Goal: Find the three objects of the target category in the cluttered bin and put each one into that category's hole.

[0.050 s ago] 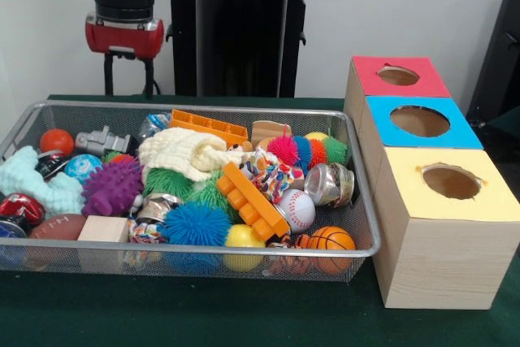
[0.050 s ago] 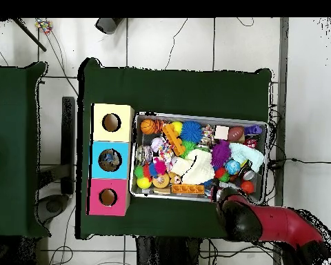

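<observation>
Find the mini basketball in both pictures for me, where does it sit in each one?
Front view: the mini basketball sits in the bin's near right corner, beside the yellow-topped box.
Overhead view: the basketball is in the bin's upper left corner.
Shared landmark: the yellow-topped box, right beside that corner.

The front view looks low across the table from close range: wire bin centre-left, three boxes at right. The overhead view looks straight down from high up, showing bin, boxes and surrounding floor.
</observation>
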Tool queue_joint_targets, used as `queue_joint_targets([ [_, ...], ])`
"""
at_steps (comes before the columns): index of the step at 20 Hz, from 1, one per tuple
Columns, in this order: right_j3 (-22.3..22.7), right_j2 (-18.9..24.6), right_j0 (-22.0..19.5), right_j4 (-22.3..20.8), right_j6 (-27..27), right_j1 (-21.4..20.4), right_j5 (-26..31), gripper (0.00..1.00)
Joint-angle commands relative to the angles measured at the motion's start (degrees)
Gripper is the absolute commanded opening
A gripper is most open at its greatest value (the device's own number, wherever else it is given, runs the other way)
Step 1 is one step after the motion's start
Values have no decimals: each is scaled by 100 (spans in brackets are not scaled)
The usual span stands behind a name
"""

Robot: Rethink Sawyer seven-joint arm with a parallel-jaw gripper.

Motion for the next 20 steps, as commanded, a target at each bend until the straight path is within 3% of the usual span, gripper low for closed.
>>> queue_joint_targets([
  [1, -1185, 463, -29, 159, -391, 519, 784, 100],
  [9, -1402, 570, 191, 180, -305, 755, 760, 100],
  [20, -1648, -92, 913, -64, 442, 1030, 149, 100],
])
